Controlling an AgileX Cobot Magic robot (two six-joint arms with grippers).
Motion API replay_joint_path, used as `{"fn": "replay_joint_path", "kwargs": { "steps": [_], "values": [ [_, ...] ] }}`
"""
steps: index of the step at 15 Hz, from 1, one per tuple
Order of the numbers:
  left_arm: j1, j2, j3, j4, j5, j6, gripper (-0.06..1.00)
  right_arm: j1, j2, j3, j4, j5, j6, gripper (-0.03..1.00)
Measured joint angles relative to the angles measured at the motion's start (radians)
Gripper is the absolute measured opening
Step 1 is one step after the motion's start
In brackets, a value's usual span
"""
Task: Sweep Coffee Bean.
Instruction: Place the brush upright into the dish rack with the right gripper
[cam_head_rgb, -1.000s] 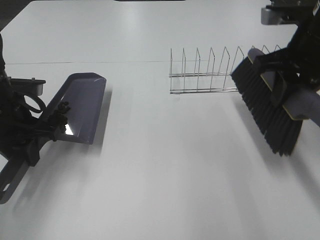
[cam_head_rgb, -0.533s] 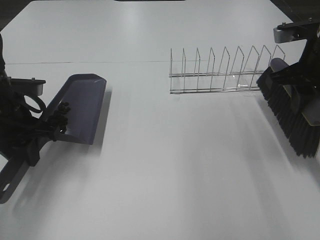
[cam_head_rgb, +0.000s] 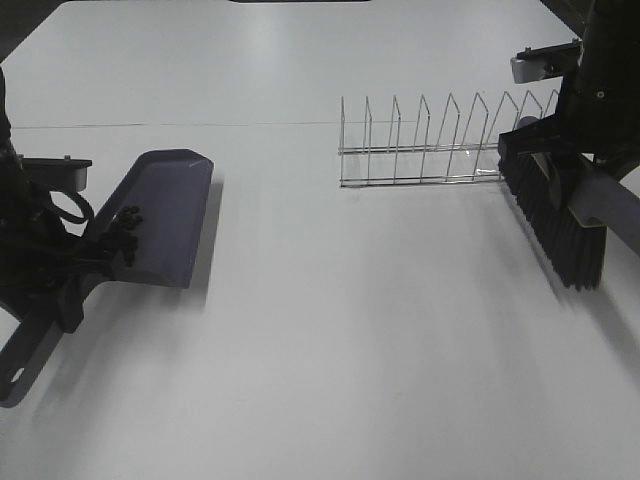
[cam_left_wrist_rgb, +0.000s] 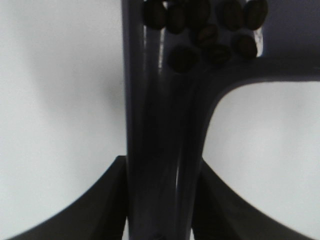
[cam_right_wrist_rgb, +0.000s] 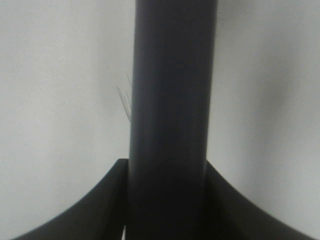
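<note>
At the left of the high view my left pincer (cam_head_rgb: 60, 272) is clamped tight on the handle of the purple plastic dustpan (cam_head_rgb: 165, 215), which sits low over the white table (cam_head_rgb: 330, 350). The small dark brown oval coffee beans (cam_head_rgb: 128, 218) lie clustered inside that pan, at its handle end; my wrist camera shows them (cam_left_wrist_rgb: 205, 25) bunched there. In the upper middle stands a thin silver wire rack (cam_head_rgb: 420, 145). At the right, my right pincer (cam_right_wrist_rgb: 167, 200) is clamped on the grey handle of the long black-bristled brush (cam_head_rgb: 552, 228), whose bristles sit just beside the rack's right end.
</note>
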Motion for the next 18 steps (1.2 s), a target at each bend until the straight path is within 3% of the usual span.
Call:
{"fn": "replay_joint_path", "kwargs": {
  "steps": [9,18],
  "values": [
    [0.000,0.000,0.000,-0.027,-0.007,0.000,0.33,0.000,0.180,-0.231,0.000,0.025,-0.010,0.31],
    [0.000,0.000,0.000,-0.053,-0.007,0.000,0.33,0.000,0.406,-0.569,-0.023,0.082,-0.009,0.31]
  ]
}}
